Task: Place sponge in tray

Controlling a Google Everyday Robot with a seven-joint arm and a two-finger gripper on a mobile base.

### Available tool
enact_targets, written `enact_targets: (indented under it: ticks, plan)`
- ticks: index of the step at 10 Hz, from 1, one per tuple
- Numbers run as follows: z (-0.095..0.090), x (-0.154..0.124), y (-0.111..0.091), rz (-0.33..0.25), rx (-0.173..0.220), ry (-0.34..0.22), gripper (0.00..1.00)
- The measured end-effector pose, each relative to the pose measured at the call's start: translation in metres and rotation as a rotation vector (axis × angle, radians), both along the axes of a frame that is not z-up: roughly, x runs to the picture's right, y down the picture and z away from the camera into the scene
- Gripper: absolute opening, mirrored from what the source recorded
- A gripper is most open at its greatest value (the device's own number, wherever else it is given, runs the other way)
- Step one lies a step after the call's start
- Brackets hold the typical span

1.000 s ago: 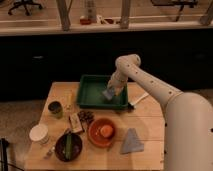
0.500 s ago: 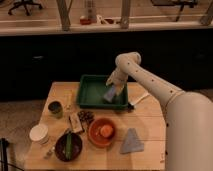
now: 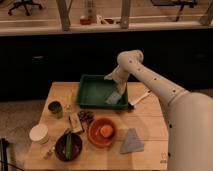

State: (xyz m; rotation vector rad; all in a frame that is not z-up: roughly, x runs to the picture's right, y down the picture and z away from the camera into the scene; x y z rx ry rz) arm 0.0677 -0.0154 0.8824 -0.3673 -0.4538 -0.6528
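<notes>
Arm: the white arm reaches from the right foreground across the wooden table [image 3: 60, 92]. Compared with half a second ago, the wrist sits slightly further right and the gripper [image 3: 116, 84] is over the right half of the tray [image 3: 92, 78].

Tray: dark green, at the back centre of the table, in the same place as before.

Sponge [image 3: 114, 97]: a blue-grey block, now lower and nearer the tray's right wall than in the earlier views. It sits tilted, inside the rim, just under the gripper.

Judgement: placement is at or near completion. What remains is a retreat of the arm.

Not resolved:
- I cannot tell whether the sponge rests on the tray floor or leans on the sloped wall.
- The arm hides the tray's far right corner.
- The frame's right edge cuts off the arm's base.

Bystanders, well apart from the tray: folded grey cloth [image 3: 132, 142] and orange bowl [image 3: 102, 132] at the table front.
</notes>
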Motion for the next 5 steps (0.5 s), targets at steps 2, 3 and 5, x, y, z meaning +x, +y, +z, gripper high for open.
enact_targets:
  ticks: [2,3,5]
  plan:
    - [-0.0028,0.0022,-0.0029,0.003,-0.001,-0.001,0.80]
    - [-0.0034,0.0035,-0.0034,0.004,-0.004,0.000,0.80]
    - [-0.0049,0.0068,-0.0049,0.009,-0.009,0.005,0.80]
